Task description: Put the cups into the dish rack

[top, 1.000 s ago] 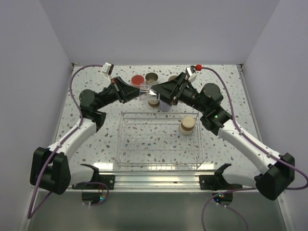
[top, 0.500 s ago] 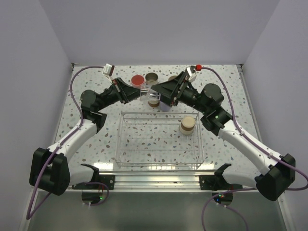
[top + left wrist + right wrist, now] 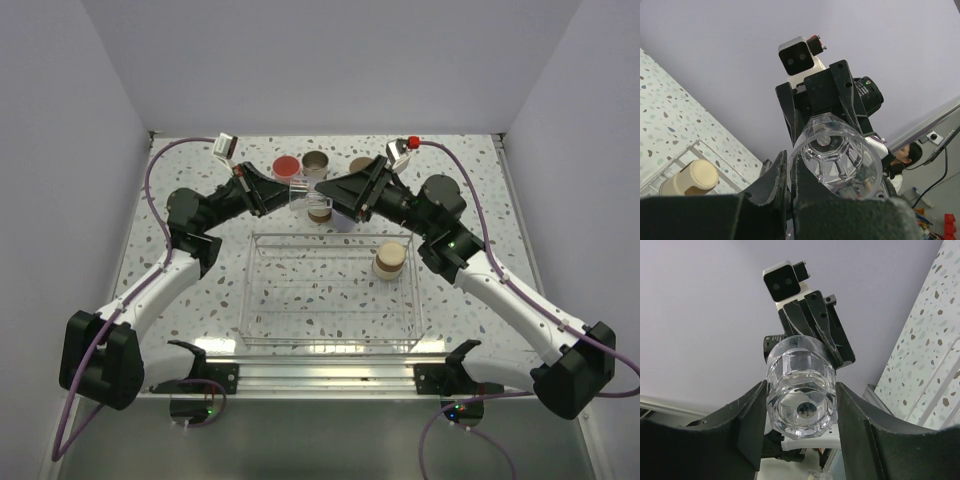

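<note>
— Cups, counted?
— One clear cup (image 3: 303, 193) in the air, far centre. Left hand (image 3: 293, 194) is clamped on its rim end. Right hand (image 3: 319, 190) has a finger either side of the base; can't tell if it grips.
— Dish rack (image 3: 330, 338)?
— One beige cup (image 3: 390, 259), upturned, far right part. On the tabletop (image 3: 200, 290) beyond: one red-pink cup (image 3: 286, 166), one steel cup (image 3: 316, 162) just beside it, three more cups close by.

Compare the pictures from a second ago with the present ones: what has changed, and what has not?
Very little: the right pincer, astride the clear cup, shifted slightly. The left pincer still grips that cup. The dish rack, the beige cup in it and the red cup stayed put.
</note>
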